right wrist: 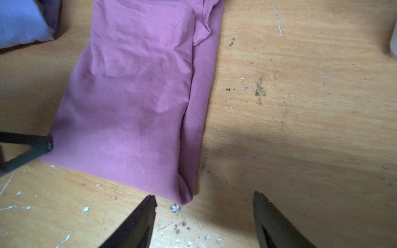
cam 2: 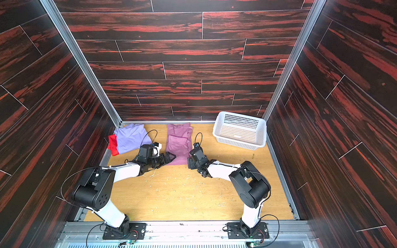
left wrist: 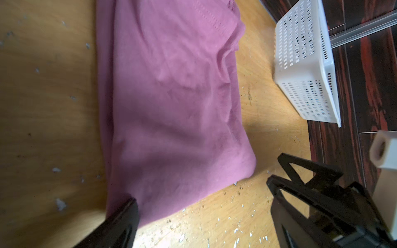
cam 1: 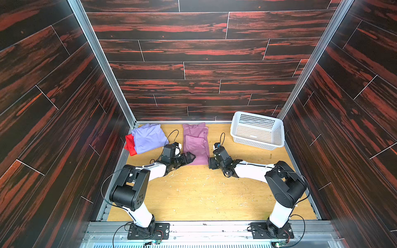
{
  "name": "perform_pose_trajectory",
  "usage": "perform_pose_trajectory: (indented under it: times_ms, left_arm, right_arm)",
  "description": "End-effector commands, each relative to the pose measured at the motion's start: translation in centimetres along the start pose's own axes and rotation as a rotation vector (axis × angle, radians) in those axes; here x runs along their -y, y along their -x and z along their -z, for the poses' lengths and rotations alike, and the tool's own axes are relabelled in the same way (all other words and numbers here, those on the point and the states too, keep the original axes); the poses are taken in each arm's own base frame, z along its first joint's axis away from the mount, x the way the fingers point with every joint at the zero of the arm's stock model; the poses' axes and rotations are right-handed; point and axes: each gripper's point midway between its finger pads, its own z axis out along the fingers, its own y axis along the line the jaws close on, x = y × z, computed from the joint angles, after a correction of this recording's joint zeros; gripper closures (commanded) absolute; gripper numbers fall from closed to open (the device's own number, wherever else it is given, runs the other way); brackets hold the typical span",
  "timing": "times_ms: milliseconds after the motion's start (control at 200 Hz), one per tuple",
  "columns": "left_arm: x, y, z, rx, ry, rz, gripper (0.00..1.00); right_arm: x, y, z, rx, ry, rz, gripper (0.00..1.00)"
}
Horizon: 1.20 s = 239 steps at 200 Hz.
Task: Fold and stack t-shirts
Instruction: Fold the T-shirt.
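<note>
A pink-mauve t-shirt (cam 1: 196,146), folded into a long narrow strip, lies flat at the middle back of a scuffed, speckled wooden table (cam 1: 204,193). It looks light, thin and limp, likely to sag unless lifted by both near corners together. The left gripper (cam 1: 190,157), jaws wide apart, has one fingertip at its near left corner; the right gripper (right wrist: 204,195), jaws apart and empty, hovers just short of the near right corner. A lavender t-shirt (cam 1: 148,138) lies on a red t-shirt (cam 1: 130,145) back left; a white perforated basket (cam 1: 253,143) stands back right. Dark wood-patterned walls enclose three sides.
</note>
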Motion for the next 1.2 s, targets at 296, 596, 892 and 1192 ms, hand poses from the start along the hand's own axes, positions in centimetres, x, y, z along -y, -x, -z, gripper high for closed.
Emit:
perform_pose_trajectory:
  times_ms: [296, 596, 892, 1192]
  left_arm:
    - [-4.6, -2.8, 2.1, -0.118, 0.308, -0.06, 0.0]
    - [-4.0, -1.8, -0.6, -0.088, 0.211, -0.021, 0.0]
    - [-4.2, -1.6, -2.6, -0.132, 0.191, -0.009, 0.02]
    - [-5.2, -3.8, -2.2, -0.191, 0.207, 0.014, 0.09]
  right_arm:
    - [-3.6, -0.8, -0.6, -0.028, 0.129, -0.006, 0.28]
    - [-4.1, -1.7, -1.0, -0.049, 0.141, -0.002, 0.29]
    - [-3.9, -2.0, -1.8, -0.057, 0.122, 0.012, 0.3]
    - [-3.4, -2.1, -4.0, -0.056, 0.085, 0.047, 0.31]
